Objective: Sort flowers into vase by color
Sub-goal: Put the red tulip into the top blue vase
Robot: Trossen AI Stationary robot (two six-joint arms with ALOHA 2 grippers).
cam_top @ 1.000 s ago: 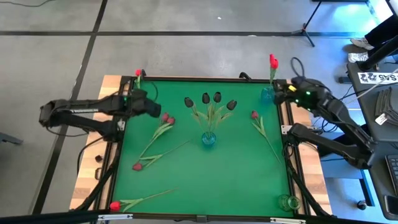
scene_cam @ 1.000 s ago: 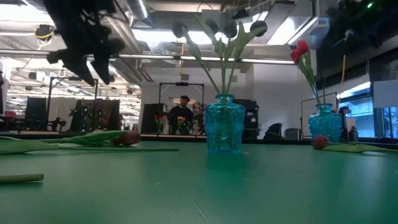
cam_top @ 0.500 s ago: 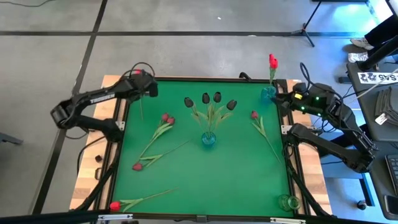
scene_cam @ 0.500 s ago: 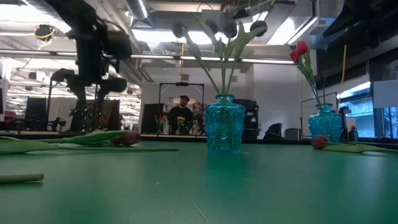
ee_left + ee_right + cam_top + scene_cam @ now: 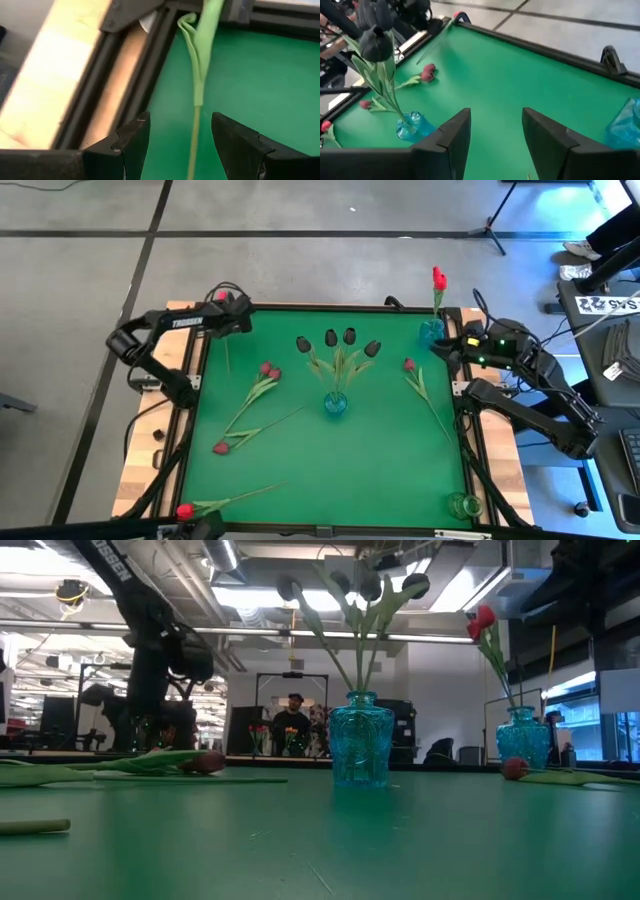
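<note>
A red tulip lies at the table's far left corner, with its head [image 5: 222, 297] by the frame rail and its stem [image 5: 227, 352] on the green mat. My left gripper [image 5: 238, 323] hangs open over it. In the left wrist view the fingers [image 5: 179, 120] stand on either side of the stem [image 5: 196, 117], just below its leaf [image 5: 200, 45]. My right gripper [image 5: 443, 345] is open with nothing between its fingers [image 5: 496, 114], beside the far right blue vase [image 5: 431, 331], which holds two red tulips [image 5: 438, 277]. The centre vase [image 5: 335, 402] holds several near-black tulips.
Loose tulips lie on the mat: a pink-maroon pair [image 5: 268, 369], one red [image 5: 220, 447], one red at the near left [image 5: 185, 509] and one maroon at the right [image 5: 408, 364]. A clear vase [image 5: 462, 505] stands at the near right corner. Black frame rails [image 5: 145, 55] border the mat.
My left gripper has swung from over the mat's left side toward the far left corner and come down over the red tulip's stem, tipping more downward. My right gripper has turned toward the table's left, by the far right vase. No flower has moved.
</note>
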